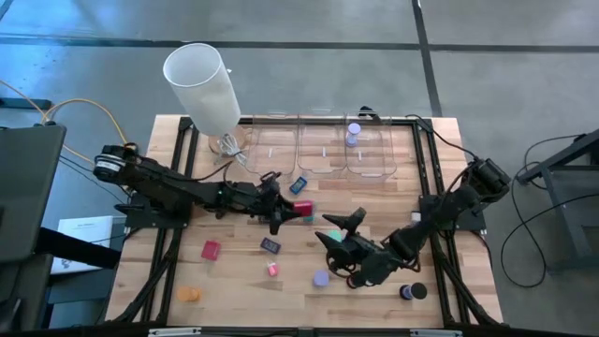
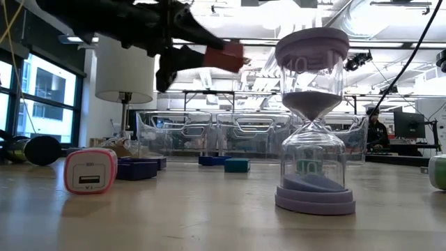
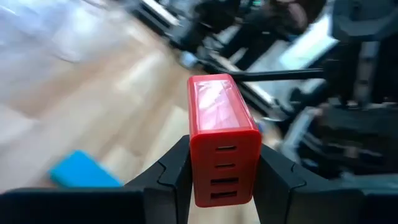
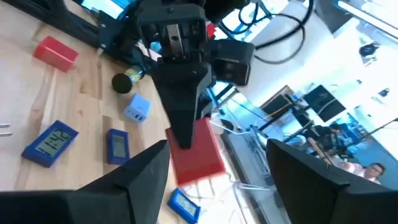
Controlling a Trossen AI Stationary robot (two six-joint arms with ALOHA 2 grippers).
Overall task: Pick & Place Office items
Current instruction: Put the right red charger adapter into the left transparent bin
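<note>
My left gripper (image 1: 292, 210) reaches over the table's middle, shut on a red block (image 1: 305, 208) that it holds high above the wood in the low view (image 2: 224, 57). My right gripper (image 1: 339, 228) is open just right of it and touches nothing; its wrist view looks at the held red block (image 4: 196, 155). Lying on the table are a second red block (image 1: 211, 250), a pink block (image 2: 90, 171), dark blue flat rectangles (image 1: 270, 245), an orange disc (image 1: 190, 294), a black disc (image 1: 412, 292) and a lavender hourglass (image 2: 313, 118) that stands on its base. My left gripper pinches the red block between its two fingers (image 3: 171, 177), which lie on the block's two long sides near its slotted end (image 3: 224, 171). The fingers come roughly level from the table's left. The block is lifted clear and sticks out beyond the fingertips toward the right.
Three clear bins (image 1: 323, 148) stand in a row at the far edge, and the right one holds a lavender piece (image 1: 353, 134). A tall white cylinder (image 1: 204, 86) stands at the far left corner. A blue rectangle (image 1: 299, 184) lies in front of the bins.
</note>
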